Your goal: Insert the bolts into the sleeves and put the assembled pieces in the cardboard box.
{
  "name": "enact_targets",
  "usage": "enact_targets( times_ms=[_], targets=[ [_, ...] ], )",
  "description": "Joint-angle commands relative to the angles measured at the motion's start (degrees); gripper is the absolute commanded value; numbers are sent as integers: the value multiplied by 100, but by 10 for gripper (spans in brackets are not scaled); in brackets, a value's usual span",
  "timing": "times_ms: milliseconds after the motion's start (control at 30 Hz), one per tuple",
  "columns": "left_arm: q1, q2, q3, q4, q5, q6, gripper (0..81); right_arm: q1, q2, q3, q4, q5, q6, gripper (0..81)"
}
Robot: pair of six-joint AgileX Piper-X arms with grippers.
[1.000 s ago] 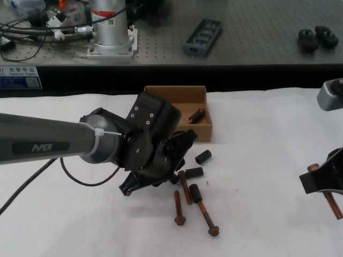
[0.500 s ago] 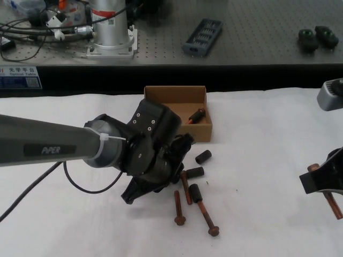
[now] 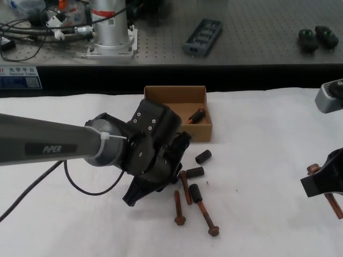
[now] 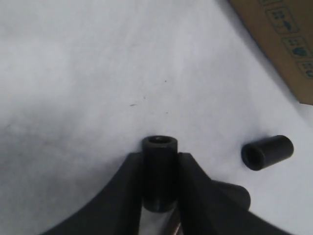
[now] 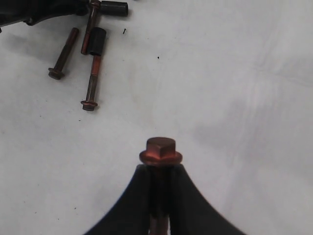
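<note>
My left gripper (image 4: 160,188) is shut on a black sleeve (image 4: 160,174) just above the white cloth, in front of the cardboard box (image 3: 179,97). In the high view that arm's wrist (image 3: 144,150) covers the sleeve. My right gripper (image 5: 159,186) is shut on a rusty bolt (image 5: 160,155), head outward, at the bench's right edge (image 3: 327,184). Loose black sleeves (image 3: 202,157) (image 3: 194,172) and several bolts (image 3: 178,208) lie on the cloth beside the left gripper. One bolt with a sleeve on it (image 3: 203,208) lies there too. An assembled piece (image 3: 196,116) rests inside the box.
White cloth (image 3: 257,134) covers the bench. Behind it is a perforated metal table with a metal post (image 3: 110,27), cables, a blue rack (image 3: 202,36) and two dark objects (image 3: 317,37). Open cloth lies between the two arms.
The left arm has shifted slightly right and down toward the loose parts. The right gripper with its bolt has barely moved.
</note>
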Motion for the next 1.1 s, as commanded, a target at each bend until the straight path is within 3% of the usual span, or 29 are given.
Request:
enact_targets(
  times_ms=[0, 133, 200, 300, 433, 733, 800, 1067],
  targets=[
    [7, 129, 7, 294, 18, -128, 104, -23, -57, 7, -33, -56, -40, 29],
    [29, 129, 7, 294, 367, -128, 85, -23, -57, 7, -33, -56, -40, 29],
    [77, 129, 7, 294, 814, -114, 6, -23, -57, 7, -33, -56, -40, 29],
    [161, 79, 7, 294, 1352, -114, 6, -23, -57, 7, -33, -56, -40, 29],
    [321, -200, 7, 383, 1491, 407, 6, -23, -57, 7, -33, -56, -40, 29],
    [901, -1406, 7, 2021, 1454, 4785, 6, -23, -57, 7, -255, -350, -39, 29],
    [987, -1691, 7, 2139, 1852, 5850, 6, 1, -57, 7, -575, -752, 129, 29],
    [1203, -2691, 198, 2251, 3874, 7521, 6, 11, 153, 30, -2239, -2380, 1661, 29]
  ],
)
